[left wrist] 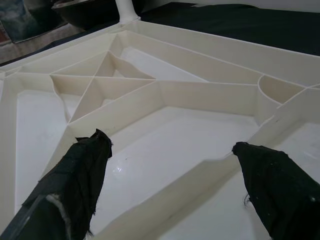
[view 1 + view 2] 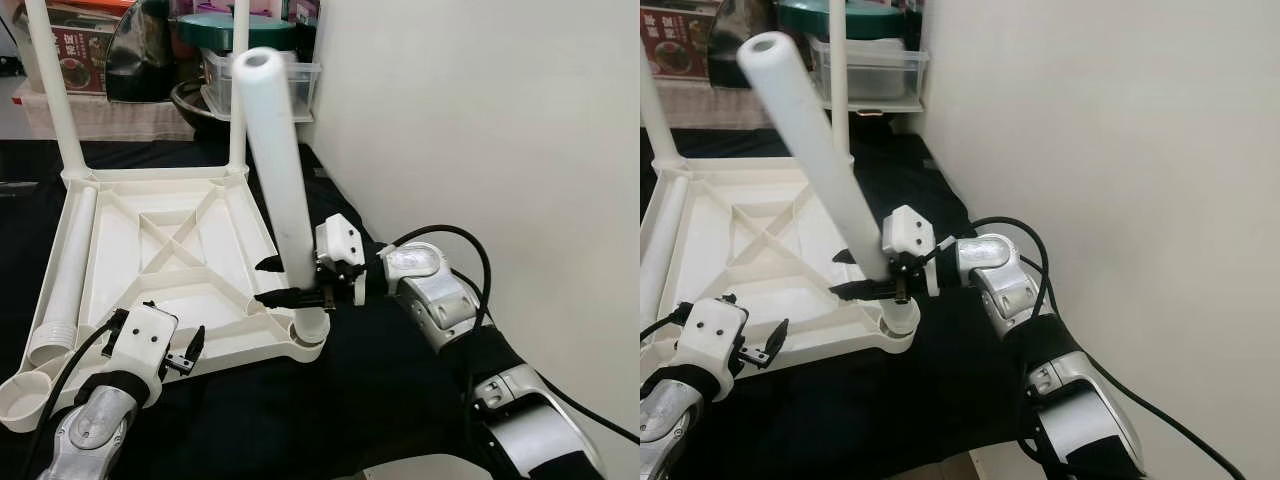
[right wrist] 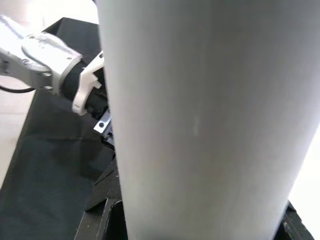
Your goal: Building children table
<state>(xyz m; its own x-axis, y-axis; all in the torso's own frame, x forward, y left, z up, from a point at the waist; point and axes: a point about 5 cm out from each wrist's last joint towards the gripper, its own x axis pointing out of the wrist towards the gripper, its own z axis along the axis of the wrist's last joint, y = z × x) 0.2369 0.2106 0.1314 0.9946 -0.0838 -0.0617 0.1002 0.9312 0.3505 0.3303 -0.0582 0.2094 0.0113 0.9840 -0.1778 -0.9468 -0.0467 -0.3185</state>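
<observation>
- We hold the white table leg (image 2: 278, 180) low on its shaft with our right gripper (image 2: 290, 282), its black fingers closed around the tube just above the corner socket (image 2: 312, 330) at the near right of the upturned tabletop (image 2: 170, 250).
- The leg's foot appears to sit in that socket, but the tube leans toward eleven o'clock, so we judge it is not yet seated square.
- To do this step well, we should bring the top of the leg toward upright before pressing down along its axis; pushing while tilted would likely jam the rim or lever the tabletop.
- Our left gripper (image 2: 172, 345) hovers at the near edge, about nine o'clock from the socket, fingers spread wide and empty over the ribbed underside; it could press on the frame to steady it.
- Two legs already stand in the far corners, one at the far left (image 2: 55, 90) and one at twelve o'clock (image 2: 240, 90).
- A fourth leg (image 2: 65, 275) lies loose along the left side of the tabletop, and the near left socket (image 2: 22, 398) is empty.
- The white wall (image 2: 480, 120) is near on our right and limits our elbow's swing.
- Storage boxes (image 2: 262, 75) and a dark bowl (image 2: 195, 100) crowd the far side, well apart from the work.
</observation>
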